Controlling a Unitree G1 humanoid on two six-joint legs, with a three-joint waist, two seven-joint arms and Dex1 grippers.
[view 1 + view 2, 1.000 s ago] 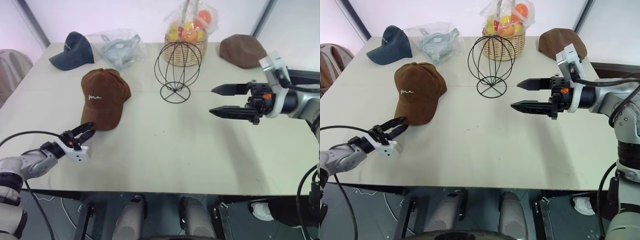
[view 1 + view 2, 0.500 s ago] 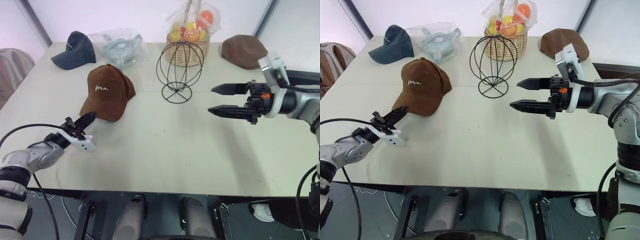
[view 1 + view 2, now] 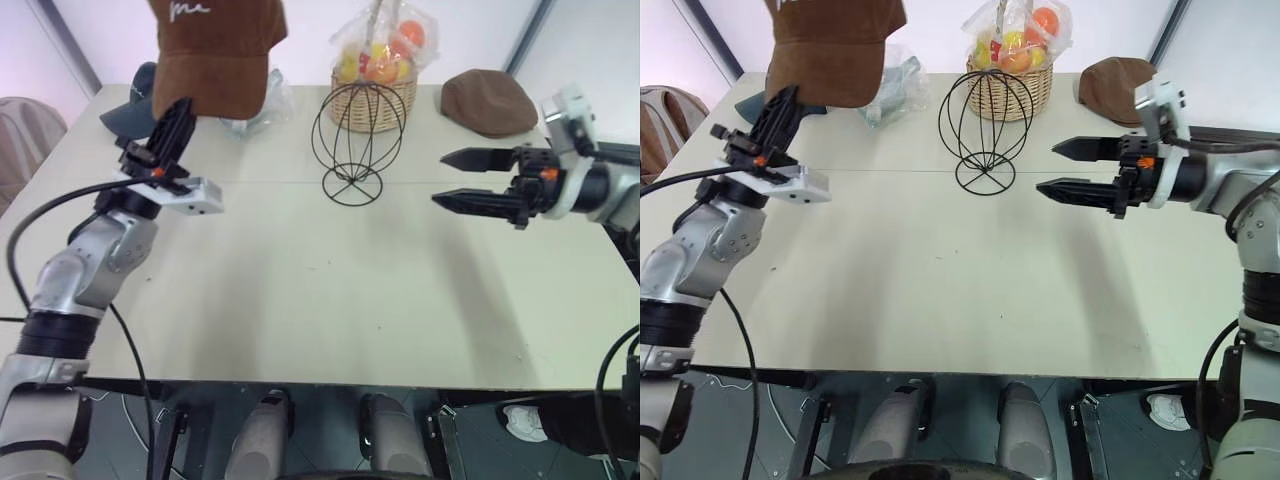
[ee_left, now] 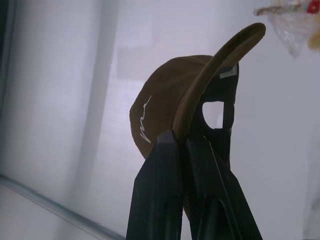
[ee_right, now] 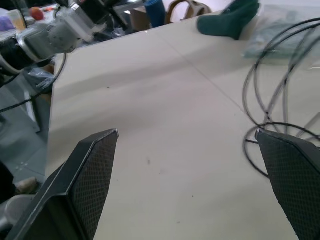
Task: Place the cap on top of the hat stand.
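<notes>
Left gripper [image 3: 172, 125] at upper left of the frame, fingers clamped together on the brim of the cap [image 3: 218, 50], lifted clear of the table [image 3: 330, 290]; the brown corduroy crown reaches the top edge of the frame, white script just visible. In the left wrist view both black fingers [image 4: 160, 200] pinch the brim edge, the cap hanging above them with its back strap opening showing.

Hat stand [image 3: 356, 140] upright at upper centre of the frame, on the table, bare, to the right of the cap and well apart from it.

Right gripper [image 3: 478, 180] at right of the frame, level, fingers apart, holding nothing, tips pointing toward the stand and short of it.

Behind the stand: fruit basket [image 3: 378, 75] in plastic wrap. Flat brown cap [image 3: 487, 100] upper right. Navy cap [image 3: 135, 105] partly hidden behind the left gripper
</notes>
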